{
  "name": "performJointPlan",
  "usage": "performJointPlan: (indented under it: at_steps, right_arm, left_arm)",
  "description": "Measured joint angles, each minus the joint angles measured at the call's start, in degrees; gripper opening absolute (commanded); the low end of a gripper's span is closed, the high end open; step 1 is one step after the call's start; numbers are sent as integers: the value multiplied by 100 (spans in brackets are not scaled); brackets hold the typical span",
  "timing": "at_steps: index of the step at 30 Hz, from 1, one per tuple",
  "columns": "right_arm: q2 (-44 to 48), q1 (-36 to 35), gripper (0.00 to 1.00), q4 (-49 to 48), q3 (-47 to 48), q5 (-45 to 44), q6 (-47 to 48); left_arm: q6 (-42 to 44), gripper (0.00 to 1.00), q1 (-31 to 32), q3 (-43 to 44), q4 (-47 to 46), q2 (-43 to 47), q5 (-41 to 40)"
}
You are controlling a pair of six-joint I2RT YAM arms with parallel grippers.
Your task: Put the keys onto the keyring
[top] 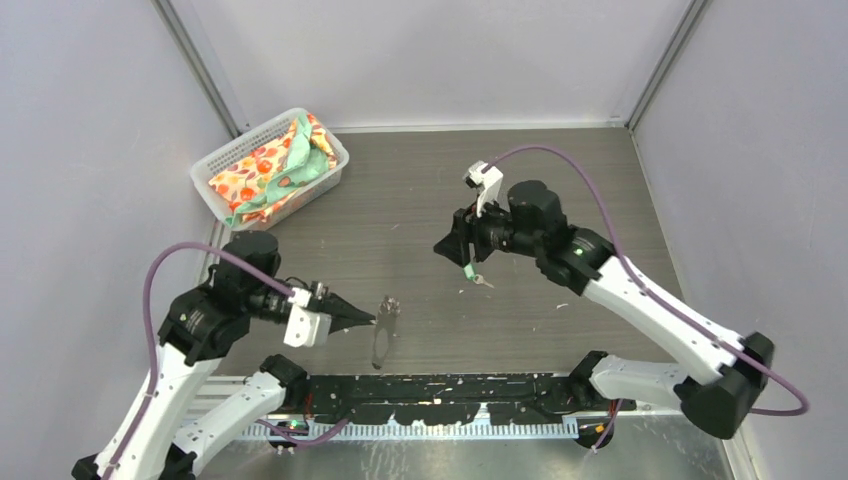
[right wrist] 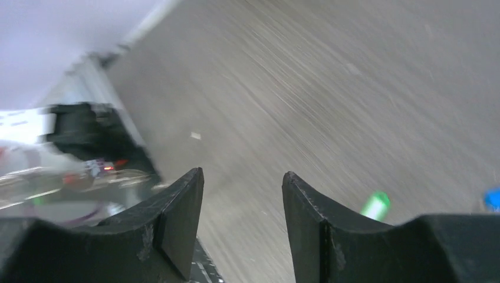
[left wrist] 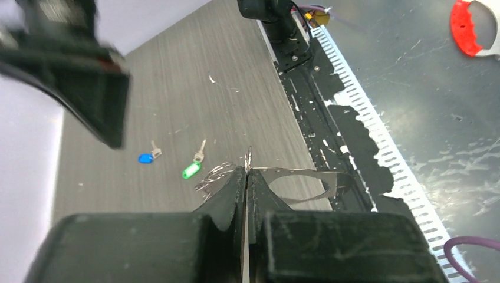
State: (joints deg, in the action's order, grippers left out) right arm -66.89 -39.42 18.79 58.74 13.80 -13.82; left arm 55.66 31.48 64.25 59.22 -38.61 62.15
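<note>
My left gripper (top: 368, 320) is shut on the keyring (top: 379, 345), a thin grey metal loop with small wire rings at its far end, held well above the table near the front edge. In the left wrist view the loop (left wrist: 330, 180) sticks out to the right of the closed left gripper (left wrist: 247, 174). The blue-tagged key (left wrist: 145, 157) and the green-tagged key (left wrist: 191, 170) lie on the table beyond it. My right gripper (top: 448, 248) is open and empty, hovering over the keys; only the green key (top: 472, 274) shows under it. In the blurred right wrist view the right gripper (right wrist: 242, 194) is open, with the green tag (right wrist: 375, 205) and blue tag (right wrist: 492, 198) at right.
A white mesh basket (top: 215, 162) with colourful cloth stands at the back left. The black mounting rail (top: 440, 385) runs along the near edge. A red and white object (left wrist: 469, 23) lies beyond the rail in the left wrist view. Grey walls close in both sides.
</note>
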Motion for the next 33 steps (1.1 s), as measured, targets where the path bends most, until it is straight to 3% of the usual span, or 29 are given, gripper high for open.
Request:
performJointPlan:
  at_steps: [6,12,20,33]
  right_arm:
    - [306,-1364,49,975,2256,461,765]
    - [-238,-2251,48,1904,3220,673,1318]
    - [-1097,-2774,42,2774,3416,706,1698]
    - [-1128,-3099,34,2688,3458,188,1919]
  left_arm:
    - [-776,0,0,46,-114,-564,-68]
    - [-1095,0,0,127,-92,-876,-151]
    - [-1388,0,0,188,-151,-848,-177]
    - [-2127,0,0,212,-522,-852,-254]
